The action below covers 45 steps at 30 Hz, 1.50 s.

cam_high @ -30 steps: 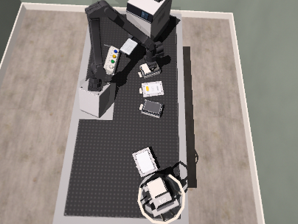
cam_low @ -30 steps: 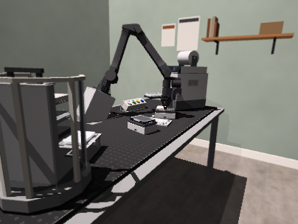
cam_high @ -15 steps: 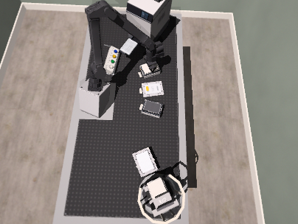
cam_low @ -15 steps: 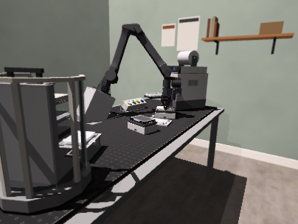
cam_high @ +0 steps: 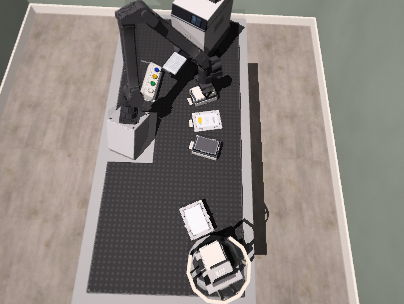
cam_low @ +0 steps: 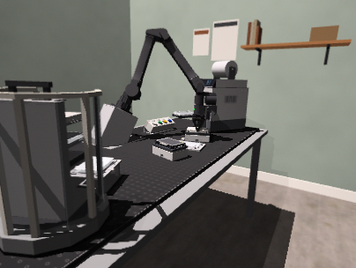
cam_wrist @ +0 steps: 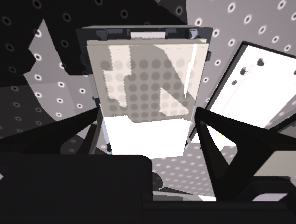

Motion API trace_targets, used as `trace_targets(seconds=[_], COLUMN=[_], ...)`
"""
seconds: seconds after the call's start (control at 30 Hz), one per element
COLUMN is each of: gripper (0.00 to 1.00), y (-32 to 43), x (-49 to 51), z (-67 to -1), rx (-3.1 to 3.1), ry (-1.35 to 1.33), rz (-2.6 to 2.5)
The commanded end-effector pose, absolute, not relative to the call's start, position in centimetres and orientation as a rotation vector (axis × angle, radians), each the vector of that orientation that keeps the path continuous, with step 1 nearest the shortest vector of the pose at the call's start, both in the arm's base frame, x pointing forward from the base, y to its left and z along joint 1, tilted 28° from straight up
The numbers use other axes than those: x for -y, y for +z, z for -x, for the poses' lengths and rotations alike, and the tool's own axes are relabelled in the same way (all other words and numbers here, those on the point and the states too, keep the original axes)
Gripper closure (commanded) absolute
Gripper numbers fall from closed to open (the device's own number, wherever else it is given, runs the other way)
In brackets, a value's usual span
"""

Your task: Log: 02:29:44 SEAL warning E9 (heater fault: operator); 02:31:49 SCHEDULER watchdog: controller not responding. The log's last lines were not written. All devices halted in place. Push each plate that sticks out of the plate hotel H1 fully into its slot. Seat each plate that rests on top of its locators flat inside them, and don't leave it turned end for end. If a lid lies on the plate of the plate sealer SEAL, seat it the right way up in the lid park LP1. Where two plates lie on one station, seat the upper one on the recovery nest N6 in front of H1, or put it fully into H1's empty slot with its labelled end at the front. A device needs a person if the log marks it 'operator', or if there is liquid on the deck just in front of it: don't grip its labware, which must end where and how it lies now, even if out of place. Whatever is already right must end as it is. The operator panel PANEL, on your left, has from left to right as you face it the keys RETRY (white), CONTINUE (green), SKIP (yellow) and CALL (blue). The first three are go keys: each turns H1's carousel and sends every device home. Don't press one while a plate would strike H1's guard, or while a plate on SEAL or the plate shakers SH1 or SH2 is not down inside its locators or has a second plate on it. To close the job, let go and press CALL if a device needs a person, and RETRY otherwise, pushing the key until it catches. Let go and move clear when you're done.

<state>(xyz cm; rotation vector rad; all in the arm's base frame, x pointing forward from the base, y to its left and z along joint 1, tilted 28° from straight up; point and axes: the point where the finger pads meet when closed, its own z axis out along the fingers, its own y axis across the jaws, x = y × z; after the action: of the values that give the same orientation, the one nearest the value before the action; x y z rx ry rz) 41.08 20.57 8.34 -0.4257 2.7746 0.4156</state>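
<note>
A pale plate [cam_high: 198, 93] [cam_wrist: 145, 75] lies on a small station; its far edge shows over the dark locator rim in the wrist view. My gripper [cam_low: 202, 128] [cam_wrist: 148, 112] is open, one finger at each long side of this plate, with gaps that I cannot judge exactly. A dark-topped station [cam_high: 206, 146] [cam_low: 171, 143] and a flat white piece with a yellow mark [cam_high: 206, 120] stand nearby. The hotel [cam_low: 46, 154] stands inside its guard, with a pale plate [cam_high: 213, 254] at its front. A white plate [cam_high: 196, 218] [cam_low: 98, 164] lies on the nest before it.
The key panel [cam_high: 152, 79] [cam_low: 159, 125] stands near the arm's base. A pale flat piece [cam_high: 175, 63] [cam_low: 182, 114] lies between it and the big boxy device with a roll [cam_low: 231, 106]. The guard ring [cam_high: 189, 272] [cam_low: 94, 93] surrounds the hotel.
</note>
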Motion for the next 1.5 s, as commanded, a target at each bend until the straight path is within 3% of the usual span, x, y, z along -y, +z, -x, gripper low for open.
trace_targets(seconds=[0.0,0.87,1.47], gripper=[0.0,0.0,0.0], y=[7.8,7.8,14.3], x=[-21.4,-21.4,-18.8], z=[-41.0,-41.0,-41.5], rx=[-2.782,-2.782,-2.728], ry=[0.423,0.423,0.423], rz=[0.437,0.437,0.424])
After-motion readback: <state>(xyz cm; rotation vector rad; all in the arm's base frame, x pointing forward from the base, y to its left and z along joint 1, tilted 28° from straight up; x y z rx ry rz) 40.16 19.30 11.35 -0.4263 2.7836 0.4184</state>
